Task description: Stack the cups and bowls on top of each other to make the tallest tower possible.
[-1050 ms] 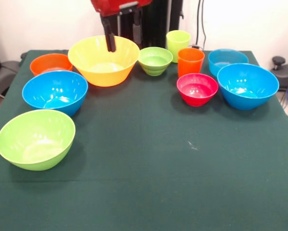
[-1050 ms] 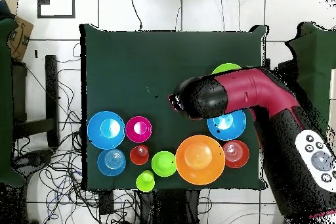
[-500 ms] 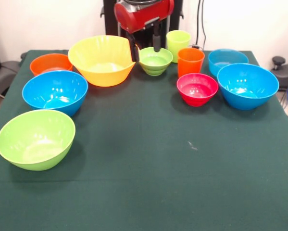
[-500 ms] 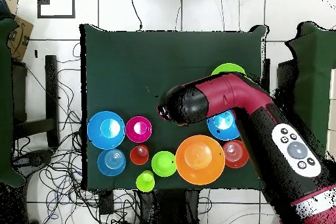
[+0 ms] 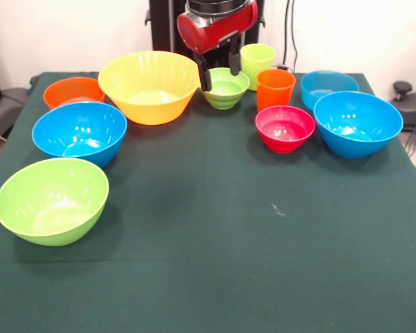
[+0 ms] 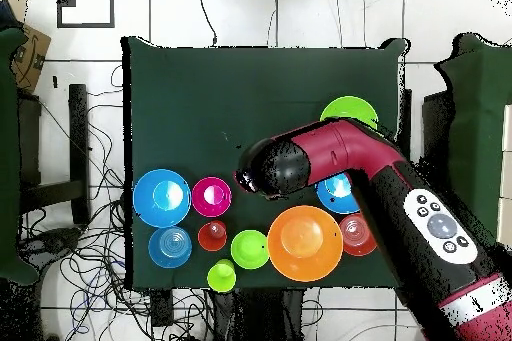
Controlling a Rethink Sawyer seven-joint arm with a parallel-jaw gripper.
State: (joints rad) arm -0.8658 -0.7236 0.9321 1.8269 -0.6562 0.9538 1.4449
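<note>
Gripper [image 5: 220, 73] hangs spread over the small green bowl [image 5: 224, 88], one finger at its nine o'clock rim. Nothing is stacked; bowls and cups sit scattered across the table [image 5: 214, 243]. Risk: that finger may clip the yellow bowl [image 5: 149, 87] just beside and shove it.

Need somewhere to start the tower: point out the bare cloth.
The near half of the table is bare, bordered by the lime bowl and red-pink bowl. The far strip is crowded, with the gripper over the small green bowl.
</note>
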